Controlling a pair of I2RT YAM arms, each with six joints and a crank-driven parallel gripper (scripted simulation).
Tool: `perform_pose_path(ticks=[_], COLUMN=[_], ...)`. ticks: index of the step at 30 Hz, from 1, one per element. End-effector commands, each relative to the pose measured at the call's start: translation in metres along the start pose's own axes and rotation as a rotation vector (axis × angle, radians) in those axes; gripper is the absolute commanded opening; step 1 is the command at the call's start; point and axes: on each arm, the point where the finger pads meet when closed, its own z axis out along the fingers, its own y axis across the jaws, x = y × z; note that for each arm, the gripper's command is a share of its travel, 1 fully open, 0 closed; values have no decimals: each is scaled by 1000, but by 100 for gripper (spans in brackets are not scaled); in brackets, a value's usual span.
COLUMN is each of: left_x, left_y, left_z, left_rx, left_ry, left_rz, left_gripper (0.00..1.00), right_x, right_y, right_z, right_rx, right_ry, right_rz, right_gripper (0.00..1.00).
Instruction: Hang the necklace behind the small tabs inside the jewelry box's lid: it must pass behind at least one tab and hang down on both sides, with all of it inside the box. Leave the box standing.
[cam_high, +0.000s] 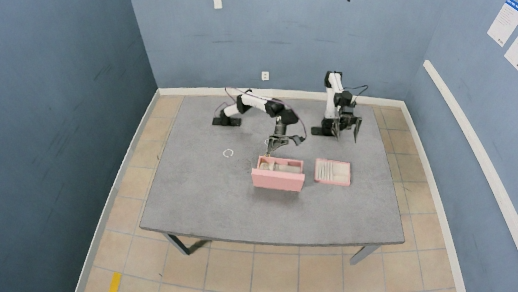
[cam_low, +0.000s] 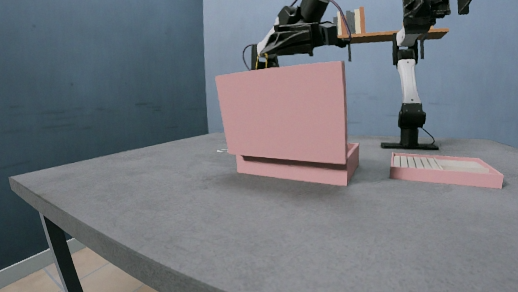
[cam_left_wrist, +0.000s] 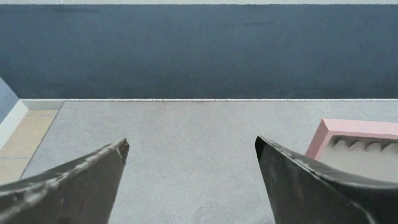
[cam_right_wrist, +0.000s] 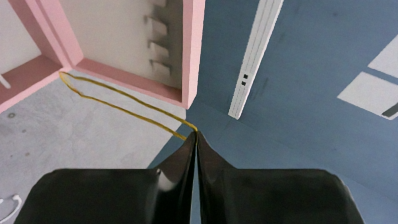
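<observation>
The right arm's jaws (cam_high: 268, 151) (cam_low: 263, 53) are closed at the tips on a thin gold-coloured necklace (cam_right_wrist: 120, 92), whose narrow loop slants from them toward the corner of the pink rectangular jewelry box (cam_high: 277, 181) (cam_low: 290, 171), outside the raised lid (cam_low: 282, 115) (cam_left_wrist: 357, 127) (cam_right_wrist: 192, 50). Small pale tabs (cam_right_wrist: 159, 50) line the lid's inside; the necklace is not behind them. The box stands upright on the grey tabletop (cam_high: 215, 200) (cam_low: 200, 225), beside a shallow pink compartmented tray (cam_high: 332, 183) (cam_low: 445, 176). The left arm's jaws (cam_high: 346, 131) are wide open and empty.
</observation>
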Motion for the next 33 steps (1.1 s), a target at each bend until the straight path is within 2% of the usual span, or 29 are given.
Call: perform_pose_path(ticks=[1,24,27,29,31,33], left_x=[-9,-9,-9,-9,-9,-9], left_y=[3,3,3,3,3,3], left_z=[-4,-4,-4,-4,-4,-4], left_rx=[-10,-10,-10,-10,-10,-10], left_ry=[-23,-23,-23,-23,-23,-23], left_rz=[5,5,5,5,5,5], left_gripper=[100,100,100,100,100,100], right_x=[-9,-13,-21,-11,-22,-19], right_y=[-4,-2,8,4,10,9], right_z=[-2,3,9,14,9,12], right_rx=[25,32,26,26,18,17], right_ry=[-13,-10,-3,17,-12,-5], right_rz=[31,41,26,36,22,26], right_gripper=[0,0,0,0,0,0])
